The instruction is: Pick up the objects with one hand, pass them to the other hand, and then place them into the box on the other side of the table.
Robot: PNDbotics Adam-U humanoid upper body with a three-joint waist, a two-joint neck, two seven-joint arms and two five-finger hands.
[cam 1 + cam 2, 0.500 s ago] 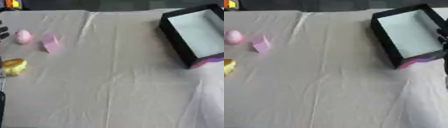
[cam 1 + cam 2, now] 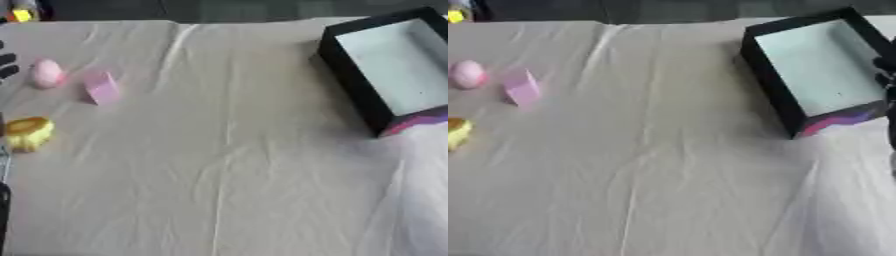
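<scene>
Three objects lie at your left: pink egg (image 2: 46, 73), pink block (image 2: 101, 87), yellow piece (image 2: 28, 133); black box (image 2: 390, 75) right; finger states untellable

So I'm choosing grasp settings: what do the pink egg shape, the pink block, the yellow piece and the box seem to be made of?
Pink egg shape: smooth and matte, plastic or foam by its soft sheen; unclear which. Pink block: flat faces, matte, likely the same. Yellow piece: looks slightly glossy, probably plastic. Box: thin straight black walls and a pale flat floor suggest cardboard. All rest on wrinkled beige cloth.
</scene>
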